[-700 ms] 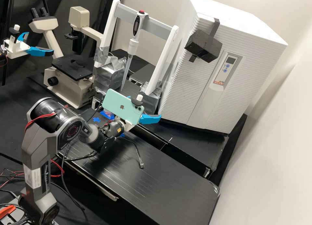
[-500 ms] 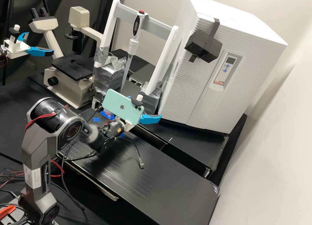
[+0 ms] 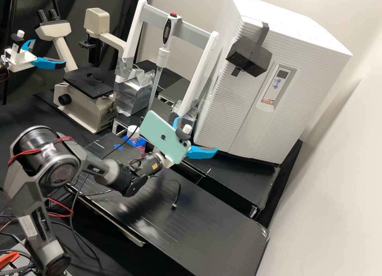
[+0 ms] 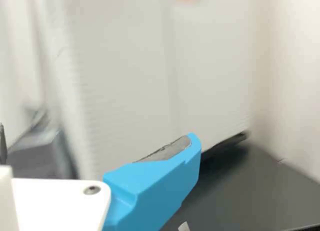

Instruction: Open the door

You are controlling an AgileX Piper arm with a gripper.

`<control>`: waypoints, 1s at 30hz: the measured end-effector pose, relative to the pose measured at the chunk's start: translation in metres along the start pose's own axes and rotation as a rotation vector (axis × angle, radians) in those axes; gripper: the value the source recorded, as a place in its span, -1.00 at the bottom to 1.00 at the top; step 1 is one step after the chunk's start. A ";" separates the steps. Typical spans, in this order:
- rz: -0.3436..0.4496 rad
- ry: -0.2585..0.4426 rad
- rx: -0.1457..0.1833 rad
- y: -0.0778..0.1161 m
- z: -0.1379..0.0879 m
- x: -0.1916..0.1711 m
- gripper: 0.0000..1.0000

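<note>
Arm: dark grey, rising from the lower left corner (image 3: pixel 34 182), bent at its elbow and leading across toward the middle of the bench.
Microscope: cream and black (image 3: pixel 85 81), standing on the bench behind the arm.
Blue tape: a small cross (image 3: pixel 118 147) stuck on the black surface.
Bottle: small, with a white cap (image 3: pixel 133 131), near the tape cross.
Stand: a white frame (image 3: pixel 134 33), its left leg set in a block wrapped in silver tape (image 3: pixel 134 94).
Pipette: upright and slightly tilted (image 3: pixel 162 55), at the stand's grey crossbar.
Phone: pale green (image 3: pixel 163 137), mounted slantwise on the arm, just behind the gripper.
Cable: black, its plug (image 3: pixel 174 206) hanging below the arm's wrist.
Gripper: in front of the stand's right foot and just left of the cabinet (image 3: pixel 199 134); its jaws stand wide apart, the blue fingers (image 3: pixel 203 152) well separated.
Door: the ribbed white front (image 3: pixel 223 108) of the cabinet, shut; in the wrist view a blue finger shows in front of its lower part.
Black box: fixed high on the door (image 3: pixel 248 57) under a dark strap.
Control panel: a small screen and blue buttons (image 3: pixel 277 81), set in the front beside the black box.
Cabinet: large and white (image 3: pixel 288 23), on a low black platform (image 3: pixel 242 178), beside the pale wall (image 3: pixel 338 180).
</note>
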 end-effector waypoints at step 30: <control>0.031 0.099 0.029 0.044 -0.081 0.070 1.00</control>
